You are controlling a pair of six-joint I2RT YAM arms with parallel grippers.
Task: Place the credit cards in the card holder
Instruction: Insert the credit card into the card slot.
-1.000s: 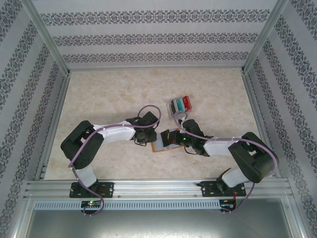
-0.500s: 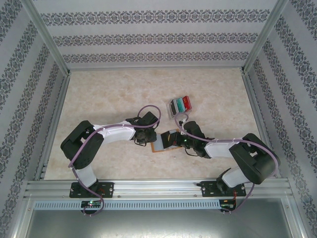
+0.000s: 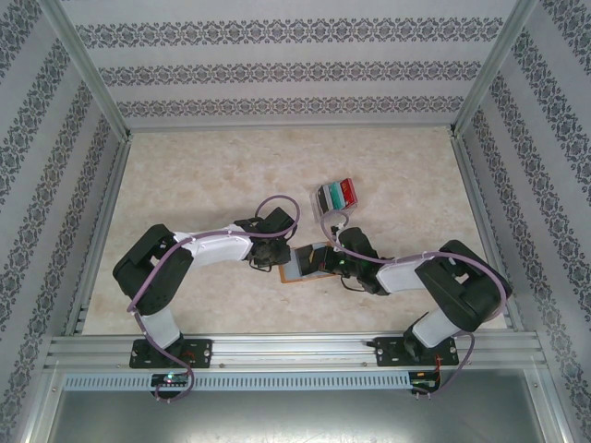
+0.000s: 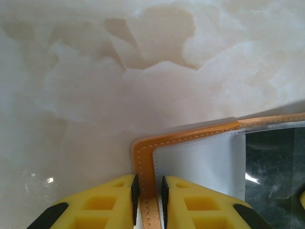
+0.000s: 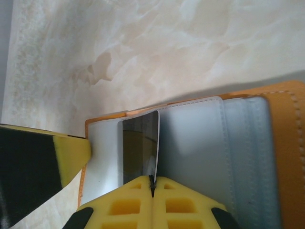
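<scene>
Shifted leftward, right gripper pinches a seemingly black card; left gripper clamps card holder rim.

Card holder: the small orange-tan leather folding card holder lies open on the pale marble-patterned counter, toward its near edge, between both claws.
Left claw: astride the card holder's left rim.
Right claw: pinching a thin black plastic card over the inner pockets.
Remaining stack: red and teal plastic cards, behind-right of the card holder, apart.
</scene>
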